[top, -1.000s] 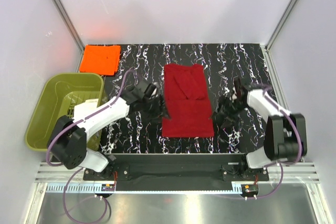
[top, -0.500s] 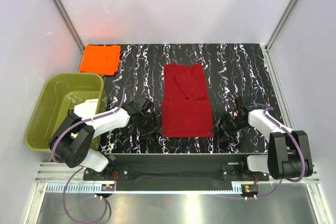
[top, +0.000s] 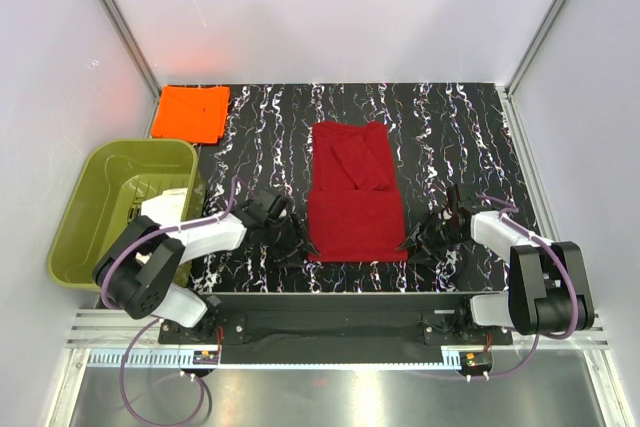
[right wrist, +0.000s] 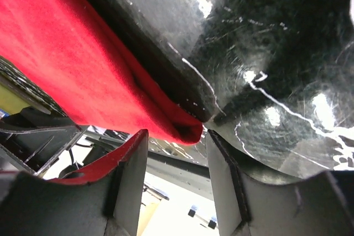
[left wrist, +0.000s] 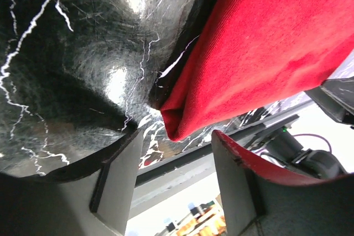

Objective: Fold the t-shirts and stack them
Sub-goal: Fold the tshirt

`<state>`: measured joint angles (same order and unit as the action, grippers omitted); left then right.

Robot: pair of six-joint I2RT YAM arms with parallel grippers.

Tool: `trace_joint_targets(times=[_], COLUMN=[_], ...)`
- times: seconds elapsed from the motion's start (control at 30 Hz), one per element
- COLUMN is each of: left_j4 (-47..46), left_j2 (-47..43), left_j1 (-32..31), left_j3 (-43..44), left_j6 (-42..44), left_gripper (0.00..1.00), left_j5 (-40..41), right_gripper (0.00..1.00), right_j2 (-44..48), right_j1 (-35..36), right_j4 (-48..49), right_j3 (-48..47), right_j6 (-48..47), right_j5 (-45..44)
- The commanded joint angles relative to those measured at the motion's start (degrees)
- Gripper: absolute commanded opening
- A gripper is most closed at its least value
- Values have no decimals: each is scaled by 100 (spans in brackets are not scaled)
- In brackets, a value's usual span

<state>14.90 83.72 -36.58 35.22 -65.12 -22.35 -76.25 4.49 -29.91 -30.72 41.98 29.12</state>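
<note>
Straddling t-shirt (top: 355, 209) corners: left gripper (top: 302, 247), right gripper (top: 413, 243)

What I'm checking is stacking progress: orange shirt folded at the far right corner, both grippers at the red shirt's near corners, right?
No: the top view shows the orange shirt folded at the far left corner. The left gripper and right gripper are at the near corners of the red shirt.

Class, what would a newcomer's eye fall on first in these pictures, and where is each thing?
The dark red t-shirt lies folded long at the middle of the black marbled table, with the left gripper and right gripper open at its near corners. A folded orange t-shirt glows at the far left corner.
</note>
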Motion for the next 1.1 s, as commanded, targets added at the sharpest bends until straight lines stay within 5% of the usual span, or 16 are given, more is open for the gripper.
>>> trace_joint_targets(times=[0.0, 0.87, 1.07], left_j4=[-101, -197, -198], left_j2=[74, 478, 478], left_j1=[-7, 81, 89], left_j3=[-244, -24, 28], left_j6=[-237, -36, 96], left_gripper=[58, 39, 16], left_j5=[204, 627, 644], right_gripper=[53, 49, 42], right_j2=[-74, -285, -408], right_j1=[17, 175, 219], right_j4=[266, 495, 591], right_j3=[49, 119, 119], right_j6=[100, 162, 109], right_j5=[-117, -153, -241])
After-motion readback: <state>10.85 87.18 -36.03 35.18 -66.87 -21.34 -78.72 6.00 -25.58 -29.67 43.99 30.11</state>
